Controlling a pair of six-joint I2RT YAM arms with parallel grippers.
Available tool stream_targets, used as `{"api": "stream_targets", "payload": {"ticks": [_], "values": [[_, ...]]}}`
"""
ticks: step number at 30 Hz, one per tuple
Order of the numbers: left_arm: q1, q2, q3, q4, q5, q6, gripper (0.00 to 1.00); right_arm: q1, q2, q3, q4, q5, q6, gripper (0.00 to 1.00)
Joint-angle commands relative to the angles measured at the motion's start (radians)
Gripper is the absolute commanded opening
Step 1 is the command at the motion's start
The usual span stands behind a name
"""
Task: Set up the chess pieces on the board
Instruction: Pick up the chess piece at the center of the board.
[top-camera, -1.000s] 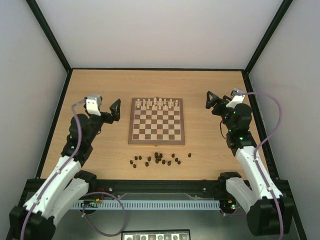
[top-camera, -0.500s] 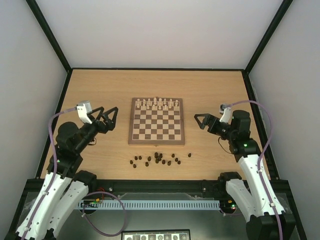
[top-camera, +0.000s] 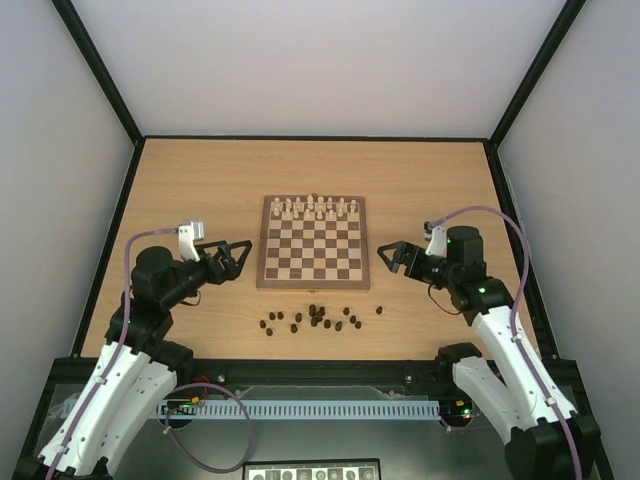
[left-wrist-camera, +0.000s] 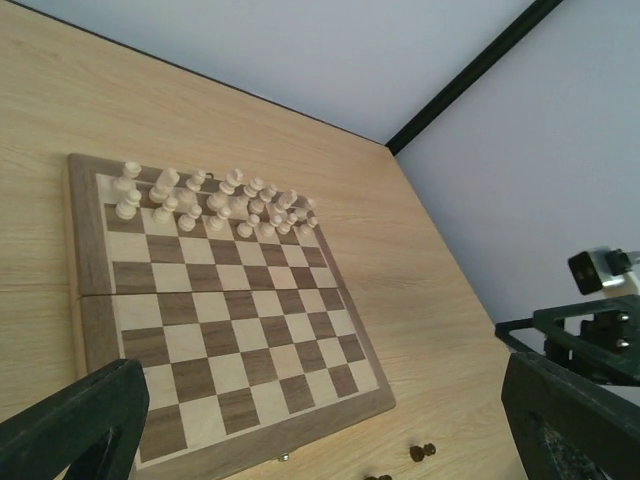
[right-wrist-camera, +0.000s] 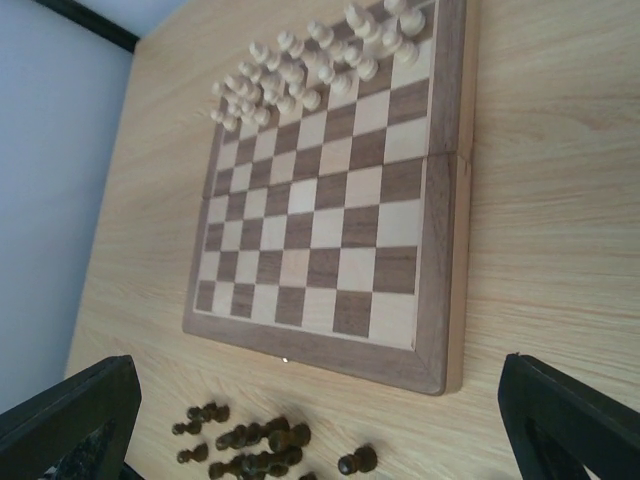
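Note:
The board (top-camera: 315, 256) lies at the table's middle, its near rows bare. Several dark brown chess pieces (top-camera: 318, 318) lie scattered on the table just in front of it. My left gripper (top-camera: 240, 258) is open and empty, left of the board and pointing at it. My right gripper (top-camera: 386, 258) is open and empty, right of the board. The left wrist view shows the board (left-wrist-camera: 220, 330), two dark pieces (left-wrist-camera: 421, 452) and my gripper (left-wrist-camera: 320, 405) open wide. The right wrist view shows the board (right-wrist-camera: 330, 230), the dark pieces (right-wrist-camera: 250, 445) and my gripper (right-wrist-camera: 320, 410) open.
Cream-white pieces (top-camera: 315, 207) stand in the board's two far rows, also seen in the left wrist view (left-wrist-camera: 215, 200) and the right wrist view (right-wrist-camera: 310, 60). Black frame rails edge the table. The right arm (left-wrist-camera: 590, 330) shows in the left wrist view.
Both arms have come down and swung inward, from high at the table's sides to beside the board, still well above the table. Both grippers stayed open. No piece has moved.

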Motion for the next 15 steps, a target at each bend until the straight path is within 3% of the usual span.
{"api": "stream_targets", "payload": {"ticks": [1, 9, 15], "values": [[-0.003, -0.016, -0.019, -0.002, 0.038, 0.000, 0.99, 0.115, 0.019, -0.013, -0.017, 0.191, 0.033, 0.99], [-0.004, 0.033, -0.021, -0.028, -0.135, -0.041, 1.00, 0.414, 0.249, 0.126, -0.112, 0.718, 0.042, 0.99], [-0.021, 0.056, -0.061, 0.034, -0.198, -0.078, 0.99, 0.487, 0.317, 0.120, -0.148, 0.830, 0.092, 0.86]]}}
